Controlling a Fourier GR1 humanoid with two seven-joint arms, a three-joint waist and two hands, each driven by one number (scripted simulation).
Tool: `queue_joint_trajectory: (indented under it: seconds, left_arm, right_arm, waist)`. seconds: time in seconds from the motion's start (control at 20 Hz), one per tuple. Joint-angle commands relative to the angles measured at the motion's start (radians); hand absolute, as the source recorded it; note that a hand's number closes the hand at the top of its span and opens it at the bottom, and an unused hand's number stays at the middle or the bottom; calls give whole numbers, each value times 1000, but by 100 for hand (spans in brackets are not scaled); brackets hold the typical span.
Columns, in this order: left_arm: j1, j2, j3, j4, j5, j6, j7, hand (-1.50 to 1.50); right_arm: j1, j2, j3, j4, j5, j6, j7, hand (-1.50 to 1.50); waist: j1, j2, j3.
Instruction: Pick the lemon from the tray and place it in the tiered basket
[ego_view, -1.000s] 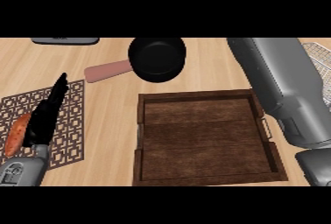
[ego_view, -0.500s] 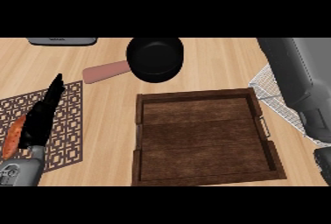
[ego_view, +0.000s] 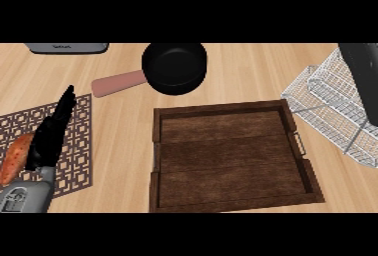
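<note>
Middle of frame: wooden tray (ego_view: 221, 107), bare boards showing inside. Right edge: white wire tiered basket (ego_view: 325, 107), clipped by the frame and partly covered by the black right forearm (ego_view: 363, 75), its hand out of frame; open or closed, impossible to tell. Lemon not to be made out; whether hidden by that forearm, cannot tell. Left side: left hand (ego_view: 50, 135) with fingers straight and together, over a patterned mat (ego_view: 81, 145), hiding part of an orange-red oblong (ego_view: 15, 160). Top: black pan (ego_view: 175, 67) with pink handle; grey object (ego_view: 66, 47) cut by the upper edge.
</note>
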Motion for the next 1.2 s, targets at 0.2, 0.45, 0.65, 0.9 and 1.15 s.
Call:
queue_joint_trajectory:
  seconds: [0.2,0.45,0.65,0.9,1.15]
  left_arm:
    - [-29,1,33,28,-10,-16,-16,0]
    - [-16,-21,18,-22,-18,-15,42,0]
    - [19,-28,16,-64,-37,-10,30,0]
    - [13,-23,23,-38,-33,-25,33,0]
    - [22,-2,49,-66,-19,-63,32,0]
  right_arm:
    - [114,-61,-20,-141,-34,149,-48,150]
    - [230,-87,-109,-198,-139,92,-129,150]
    - [309,-69,-139,-274,-192,86,-152,150]
    - [344,-16,-285,-295,-313,-3,-81,150]
    - [444,16,-266,-347,-321,-41,-124,-150]
  waist:
    - [-5,-1,0]
    - [-4,-1,1]
    - [2,-2,1]
    - [0,0,2]
    - [6,1,1]
